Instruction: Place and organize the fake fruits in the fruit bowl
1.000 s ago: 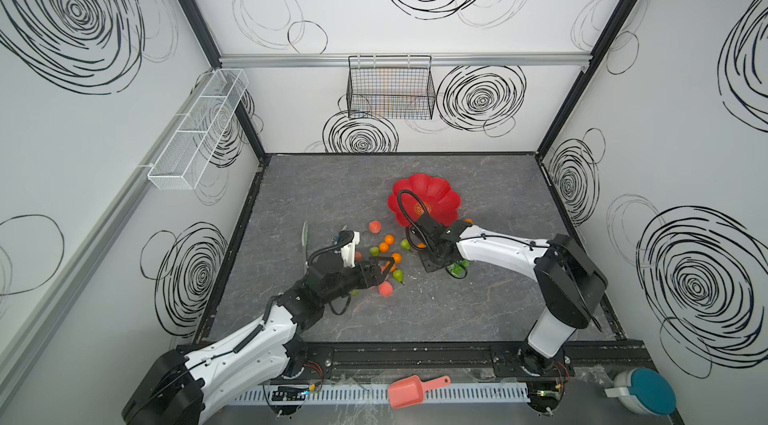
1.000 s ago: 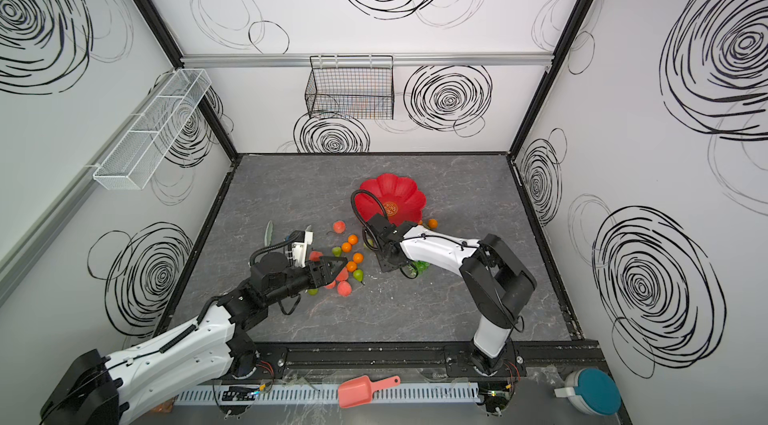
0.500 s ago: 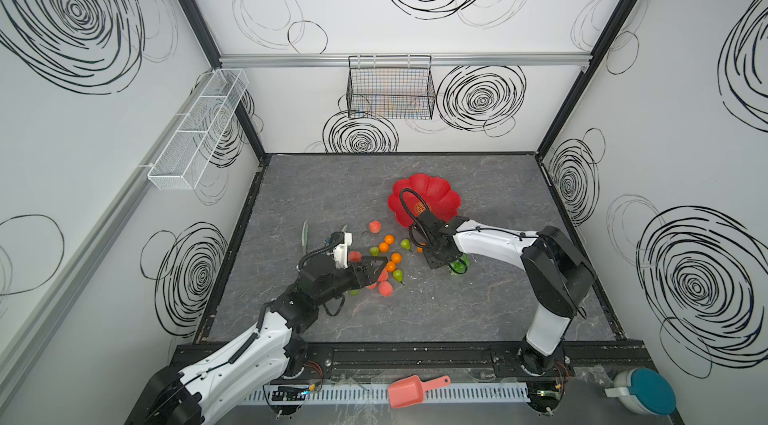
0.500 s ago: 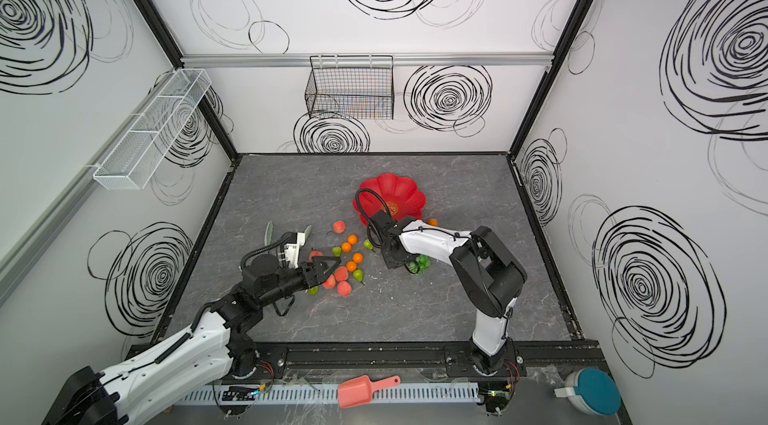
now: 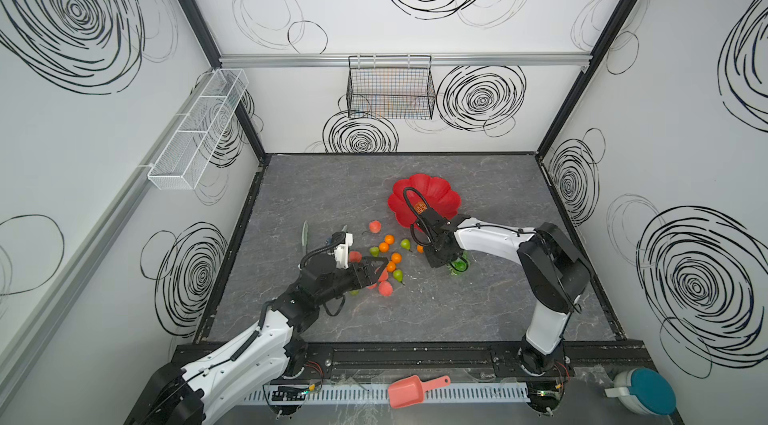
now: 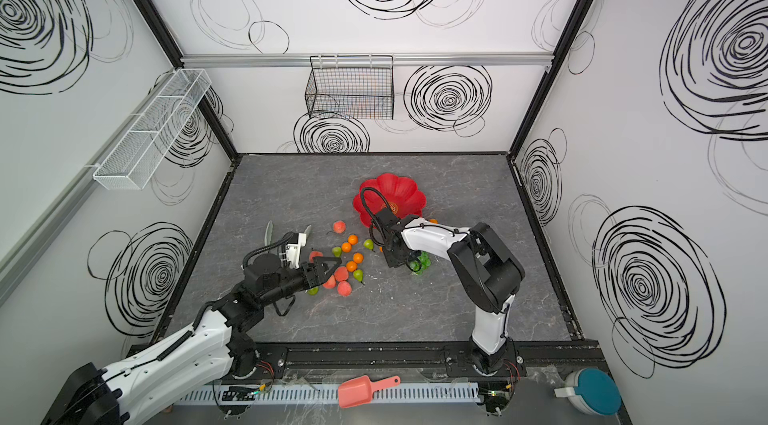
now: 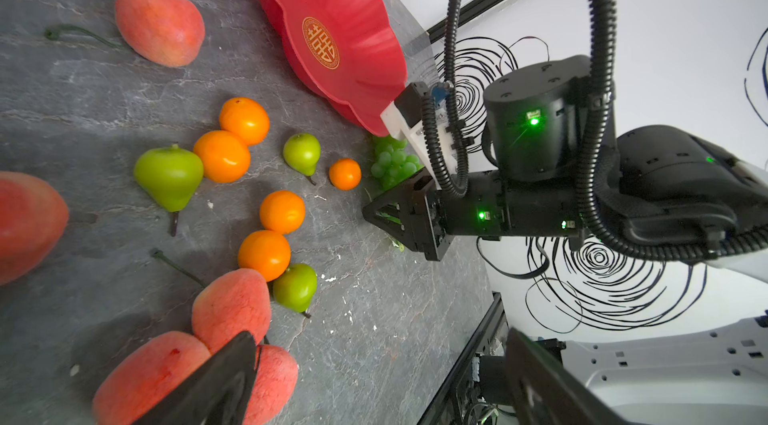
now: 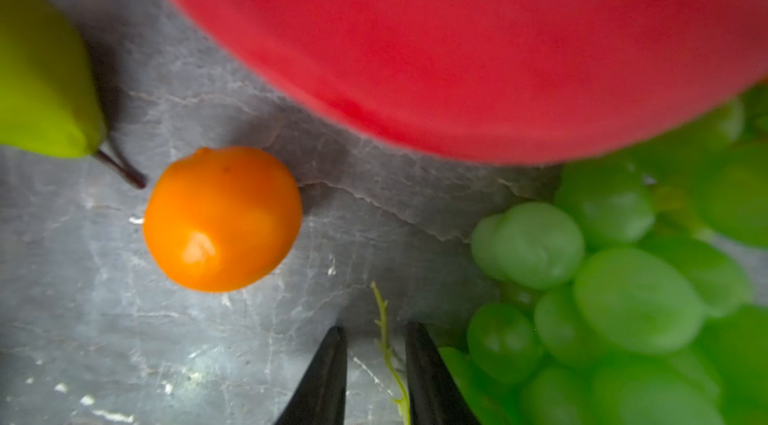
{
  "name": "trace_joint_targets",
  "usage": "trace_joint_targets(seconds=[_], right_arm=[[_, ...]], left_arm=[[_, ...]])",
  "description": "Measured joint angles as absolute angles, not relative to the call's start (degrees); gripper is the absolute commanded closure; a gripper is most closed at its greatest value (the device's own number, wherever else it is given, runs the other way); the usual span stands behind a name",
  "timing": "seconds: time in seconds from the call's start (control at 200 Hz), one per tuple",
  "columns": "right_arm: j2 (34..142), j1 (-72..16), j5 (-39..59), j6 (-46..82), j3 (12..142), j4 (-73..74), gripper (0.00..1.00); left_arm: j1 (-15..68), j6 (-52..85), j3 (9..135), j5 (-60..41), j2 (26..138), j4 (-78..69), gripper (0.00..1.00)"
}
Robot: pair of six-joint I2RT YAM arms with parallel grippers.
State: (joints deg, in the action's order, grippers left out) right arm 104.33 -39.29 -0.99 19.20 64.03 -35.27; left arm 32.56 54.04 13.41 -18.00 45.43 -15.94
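Your left gripper [image 7: 380, 337] hangs wide open, empty, over the peaches [image 7: 232, 302] mid-table: closing could squirt one away. Right gripper [image 8: 374, 335] stands barely open astride the stem [image 8: 388, 344] of the grapes [image 8: 623, 298], unclamped: it may slip out. Fruit bowl [image 5: 438, 194] sits empty just behind, nearer the back edge of the table [image 5: 415, 319].

The right gripper [image 8: 377, 331] sits in a tight pocket: the fruit bowl [image 8: 457, 49] rises just ahead, the grapes [image 8: 623, 298] crowd one finger's side, and an orange [image 8: 222, 219] lies near on the other. Loose fake fruits [image 5: 396, 257] clutter the middle of the table [image 5: 415, 319]; in both top views its near strip and far left corner lie bare for passage.
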Motion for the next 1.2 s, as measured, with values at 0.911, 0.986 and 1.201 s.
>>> trace_joint_targets(seconds=[0.911, 0.986, 1.201], right_arm=[[98.1, -38.0, -1.6, 21.5, 62.8, -35.7, 1.00], [93.7, -37.1, -1.7, 22.1, 62.8, -35.8, 1.00], [85.6, -34.3, -1.2, 23.2, 64.6, -36.3, 1.00]], left_arm=[[42.9, 44.9, 26.9, -6.5, 52.2, -4.0, 0.04], [44.8, 43.5, 28.8, -3.7, 53.1, -2.9, 0.04], [46.7, 41.0, 31.7, -0.6, 54.3, -2.9, 0.04]])
